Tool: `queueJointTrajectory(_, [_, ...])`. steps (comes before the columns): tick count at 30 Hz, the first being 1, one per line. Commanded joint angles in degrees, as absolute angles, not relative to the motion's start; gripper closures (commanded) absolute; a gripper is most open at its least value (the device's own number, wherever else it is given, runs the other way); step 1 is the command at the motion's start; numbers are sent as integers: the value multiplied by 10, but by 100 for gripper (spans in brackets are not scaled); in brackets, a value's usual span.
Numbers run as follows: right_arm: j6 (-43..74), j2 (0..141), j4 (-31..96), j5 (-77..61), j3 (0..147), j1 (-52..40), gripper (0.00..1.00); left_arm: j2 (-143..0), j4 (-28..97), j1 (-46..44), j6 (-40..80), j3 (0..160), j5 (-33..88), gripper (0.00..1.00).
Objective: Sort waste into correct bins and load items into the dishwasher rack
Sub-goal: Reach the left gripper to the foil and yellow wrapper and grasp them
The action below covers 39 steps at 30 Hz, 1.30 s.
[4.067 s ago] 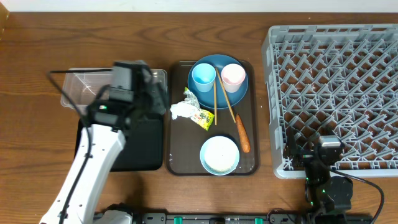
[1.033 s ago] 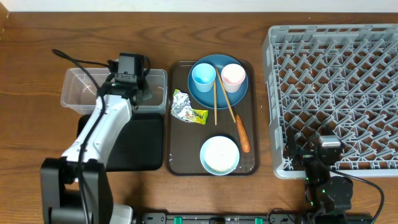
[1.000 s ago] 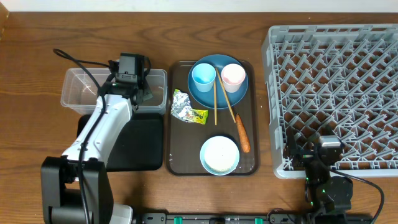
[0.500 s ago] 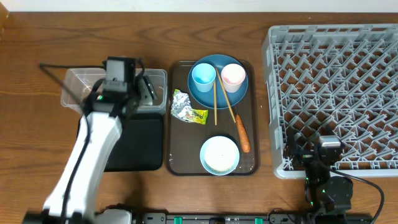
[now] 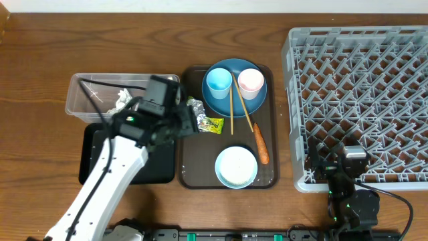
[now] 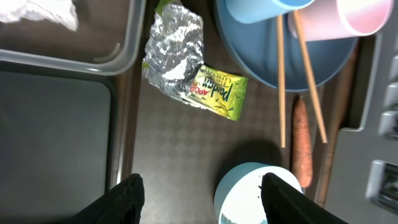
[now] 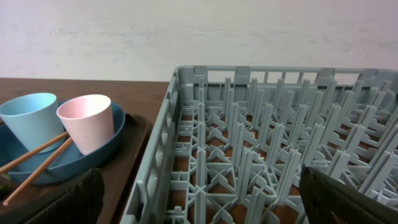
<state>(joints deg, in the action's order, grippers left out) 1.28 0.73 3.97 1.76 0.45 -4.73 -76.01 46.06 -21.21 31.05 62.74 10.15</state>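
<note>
White tissue (image 5: 122, 99) lies inside the clear tub (image 5: 83, 90). Left gripper (image 6: 204, 186) hangs over the brown tray (image 5: 194, 171), fingers spread, nothing between them. The yellow-green wrapper (image 6: 214, 90) lies on that tray, just ahead of the fingers. Carrot (image 5: 261, 144) rests beside the chopsticks (image 5: 232, 117). Right gripper (image 7: 199, 202) sits at the near edge of the rack (image 5: 361, 67), fingers wide apart, empty.

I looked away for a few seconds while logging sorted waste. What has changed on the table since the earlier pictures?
The crumpled tissue left the brown tray and now lies in the clear tub, let go. The left pincer, open and empty, swung from the tub over to the wrapper. Carrot, blue plate and right pincer stayed put.
</note>
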Motion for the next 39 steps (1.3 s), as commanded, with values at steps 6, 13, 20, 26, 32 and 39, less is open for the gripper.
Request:
queueJointTrajectory(6, [21, 6, 41, 17, 3, -47, 1, -812, 445, -258, 455, 633, 46, 37])
queueJointTrajectory(13, [21, 6, 41, 17, 3, -47, 1, -880, 431, -288, 584, 632, -18, 37])
queueJointTrajectory(20, [21, 6, 41, 17, 3, -47, 1, -953, 376, -307, 593, 632, -37, 39])
queueJointTrajectory(26, [21, 6, 41, 17, 3, -47, 1, -1013, 347, -307, 594, 632, -37, 41])
queueJointTrajectory(32, [21, 6, 41, 17, 3, -47, 1, -1051, 328, -307, 595, 632, -37, 44])
queueJointTrajectory(39, [21, 6, 41, 17, 3, -47, 1, -1053, 327, -307, 594, 632, -37, 73])
